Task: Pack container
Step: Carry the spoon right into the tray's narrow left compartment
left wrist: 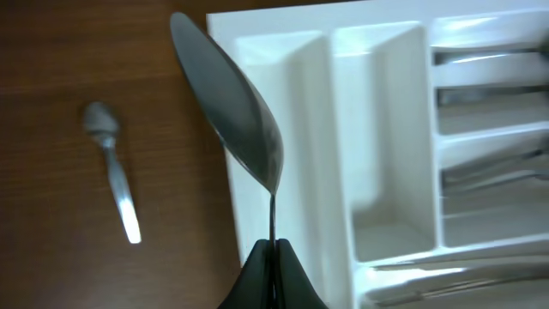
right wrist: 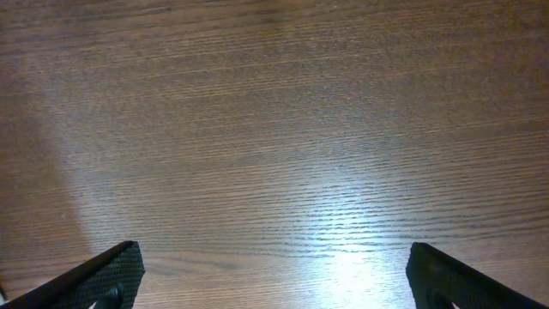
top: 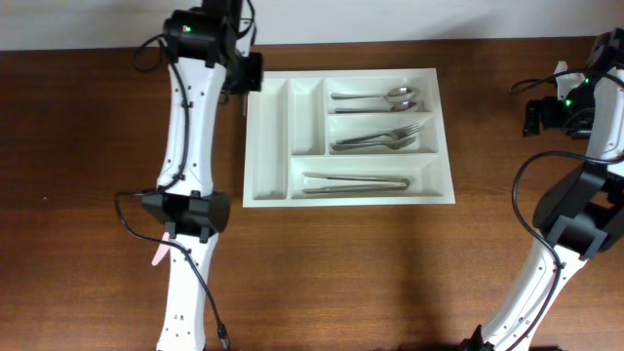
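**Pack container: three bays loaded, one spoon in the claw, one loose on the desk**

Left claw: clamped shut on the handle tip of the held spoon. The bowl points away from the wrist and hangs over the container's left rim, near its far-left corner. Not released yet.

Next out: the loose spoon lies flat on bare wood off the container's left side, apart from it. The overhead doesn't show it; the left arm probably covers it.

Container: middle of the desk, nearer the far edge, flat and square to it. It's white plastic with five bays: two narrow upright ones on the left, three long ones stacked on the right. It looks clean, with no visible damage.

Load so far:
- far long bay: two spoons
- middle long bay: forks, count unclear
- near long bay: long slim pieces, likely knives, can't confirm
- both narrow bays: empty

Right claw: jaws wide apart and holding nothing, over bare wood by the desk's right edge, well apart from the container.

Status, my read: most of the job is done. What's left is at least to drop the held spoon, then fetch the loose one. Going by where the claw hovers, the leftmost narrow bay looks like the target, but that's a guess. A pink piece, maybe a knife, also shows on the desk in the overhead, partly hidden by the left arm.
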